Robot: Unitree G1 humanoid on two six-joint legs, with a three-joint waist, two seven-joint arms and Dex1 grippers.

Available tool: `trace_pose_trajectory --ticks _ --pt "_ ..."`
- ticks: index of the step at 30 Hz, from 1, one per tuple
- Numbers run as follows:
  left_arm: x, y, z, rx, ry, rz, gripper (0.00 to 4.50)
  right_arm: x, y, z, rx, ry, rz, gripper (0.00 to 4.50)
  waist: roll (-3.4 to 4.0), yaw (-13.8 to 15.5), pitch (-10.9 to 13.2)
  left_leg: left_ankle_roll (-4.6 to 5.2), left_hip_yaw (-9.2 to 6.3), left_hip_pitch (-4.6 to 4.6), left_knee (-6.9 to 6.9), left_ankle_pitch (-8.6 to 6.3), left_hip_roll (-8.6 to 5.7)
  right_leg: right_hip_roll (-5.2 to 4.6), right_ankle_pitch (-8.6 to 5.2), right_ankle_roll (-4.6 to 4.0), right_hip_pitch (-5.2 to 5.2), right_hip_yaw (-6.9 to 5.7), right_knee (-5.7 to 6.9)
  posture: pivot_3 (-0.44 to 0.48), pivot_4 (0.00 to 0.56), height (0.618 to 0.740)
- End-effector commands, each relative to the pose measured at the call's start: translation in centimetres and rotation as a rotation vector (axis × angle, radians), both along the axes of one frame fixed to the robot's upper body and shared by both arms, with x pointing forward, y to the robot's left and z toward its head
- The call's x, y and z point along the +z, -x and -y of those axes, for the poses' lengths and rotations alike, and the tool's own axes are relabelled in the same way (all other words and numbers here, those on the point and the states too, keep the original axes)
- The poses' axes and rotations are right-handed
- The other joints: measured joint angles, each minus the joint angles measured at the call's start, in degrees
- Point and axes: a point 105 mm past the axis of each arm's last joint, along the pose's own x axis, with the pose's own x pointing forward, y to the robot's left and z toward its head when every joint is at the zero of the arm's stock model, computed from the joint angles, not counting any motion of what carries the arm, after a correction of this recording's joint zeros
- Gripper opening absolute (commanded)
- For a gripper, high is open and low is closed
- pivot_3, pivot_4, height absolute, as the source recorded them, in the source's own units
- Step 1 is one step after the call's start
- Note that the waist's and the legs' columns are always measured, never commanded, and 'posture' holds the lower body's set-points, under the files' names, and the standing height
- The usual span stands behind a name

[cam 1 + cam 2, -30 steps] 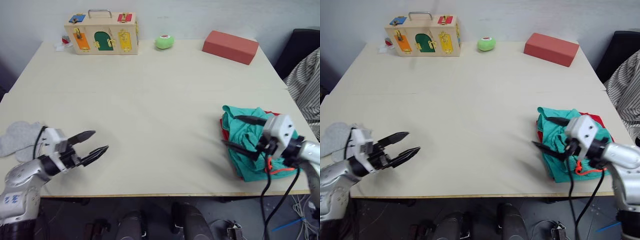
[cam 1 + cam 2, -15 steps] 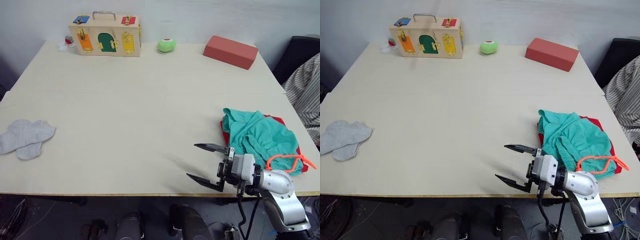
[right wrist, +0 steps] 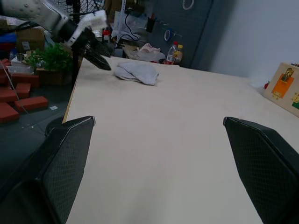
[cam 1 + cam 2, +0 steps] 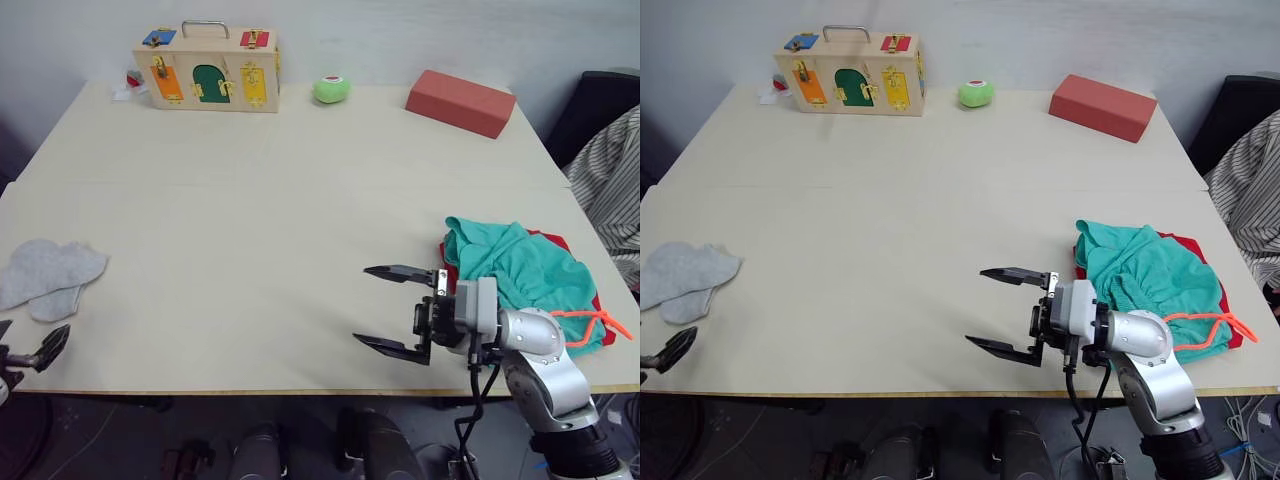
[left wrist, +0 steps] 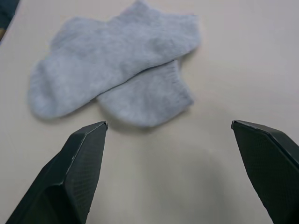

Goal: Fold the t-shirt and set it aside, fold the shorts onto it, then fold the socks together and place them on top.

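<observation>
Wide bare table [image 4: 280, 200] lies between the socks [image 4: 45, 275] at nine o'clock and the shorts [image 4: 520, 275] at three. The wooden box [image 4: 205, 68], green ball [image 4: 330, 89] and red block [image 4: 461, 97] (all toward twelve) crowd the far edge.

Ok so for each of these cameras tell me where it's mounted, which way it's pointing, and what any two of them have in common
Left eye view: on the head, looking forward and down over the table; right end effector open beside the shorts.
Right eye view: the same scene from the stereo partner.
Left wrist view: on the left wrist, looking along its open fingers at the socks.
Right wrist view: on the right wrist, looking across the table toward the left end effector.
Shared: both wrist views show the socks.
</observation>
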Motion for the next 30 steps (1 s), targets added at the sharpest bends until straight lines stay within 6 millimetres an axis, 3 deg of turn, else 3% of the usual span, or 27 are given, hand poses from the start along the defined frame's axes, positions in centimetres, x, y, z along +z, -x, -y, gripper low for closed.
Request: trace_pose_trajectory --ticks 1,5,8,15,20,24,30 --pt "-1.0 -1.0 -1.0 0.001 -0.052 -0.084 4.46 0.1 0.0 -0.4 -0.007 -0.017 0.023 4.5 0.0 -0.11 0.0 -0.08 0.01 -0.02 -0.01 0.04 0.0 0.01 -0.01 -0.01 -0.02 -0.01 0.0 0.0 0.15 0.74" --pt "-2.0 -2.8 -1.4 -0.014 -0.06 -0.157 4.46 0.4 -0.5 -0.8 -0.04 -0.042 0.029 4.5 0.03 -0.04 0.0 -0.07 0.04 -0.01 0.01 0.09 -0.01 0.0 0.0 -0.01 -0.03 -0.03 0.07 0.0 0.15 0.74" --pt "-2.3 -3.9 -1.8 -0.036 -0.072 -0.189 3.85 0.4 -0.6 -0.7 -0.066 -0.043 0.031 4.5 0.14 0.4 -0.02 -0.22 0.01 0.07 0.0 -0.05 -0.01 -0.04 0.01 -0.03 -0.02 -0.01 0.18 0.0 0.15 0.74" --pt "-3.0 -5.1 -1.7 -0.097 -0.024 -0.218 1.62 0.3 -0.7 -0.3 -0.11 -0.043 0.019 4.5 0.35 0.53 -0.01 -0.38 0.05 0.39 -0.08 0.01 0.0 -0.03 -0.13 -0.29 0.02 0.04 0.58 0.0 0.15 0.74" --pt "-2.4 -6.4 -0.7 -0.177 0.017 -0.161 0.01 0.2 -0.7 0.3 -0.134 -0.03 0.011 4.5 0.38 0.6 0.0 -0.45 0.06 0.56 -0.11 0.05 0.01 -0.02 -0.17 -0.37 0.13 0.04 0.7 0.0 0.15 0.74" --pt "-0.8 -7.4 3.2 -0.336 0.12 -0.078 0.01 -0.1 -0.5 0.8 -0.151 -0.011 0.001 4.5 0.37 0.71 -0.01 -0.44 0.06 0.55 -0.11 0.06 0.01 -0.03 -0.17 -0.37 0.16 0.04 0.68 0.0 0.15 0.74" --pt "0.8 -7.0 12.4 -0.685 0.2 -0.061 0.01 -0.5 -0.5 1.6 -0.177 0.014 -0.014 4.5 0.25 0.56 -0.01 -0.43 0.06 0.52 -0.1 0.3 0.01 -0.02 -0.18 -0.36 0.2 0.06 0.58 0.0 0.15 0.74"
